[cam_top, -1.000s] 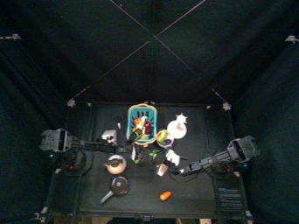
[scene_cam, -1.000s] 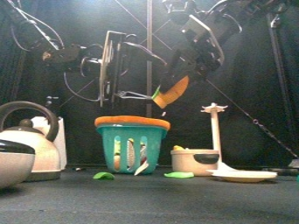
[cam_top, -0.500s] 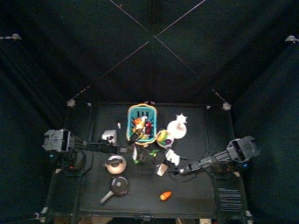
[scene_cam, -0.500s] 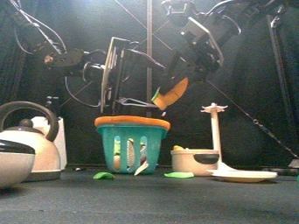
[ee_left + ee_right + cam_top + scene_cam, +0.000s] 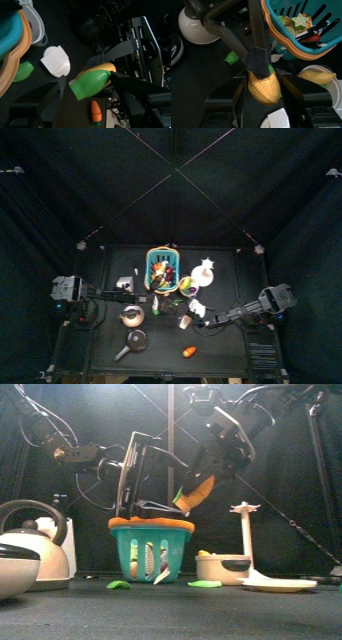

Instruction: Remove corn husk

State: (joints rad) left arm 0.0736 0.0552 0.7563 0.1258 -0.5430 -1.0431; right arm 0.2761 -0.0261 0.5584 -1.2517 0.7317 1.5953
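corn (image 5: 264,87): held mid-air in front of basket (image 5: 150,549), long axis tilted
right fingers (image 5: 263,80): clamped on cob end
left fingers (image 5: 90,85): open at green husk (image 5: 92,84), opposite end

Two black arms with looping black cables, flat black claw jaws.

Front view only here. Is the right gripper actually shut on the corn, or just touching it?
Observer: Shut. In the right wrist view, the right gripper has a jaw on each side of the yellow corn cob.
Operator: Left one?
Observer: The left gripper is open at the cob's green husk end.
Operator: Anything on the table out of my sight?
Observer: A small orange piece lies near the table's front edge.
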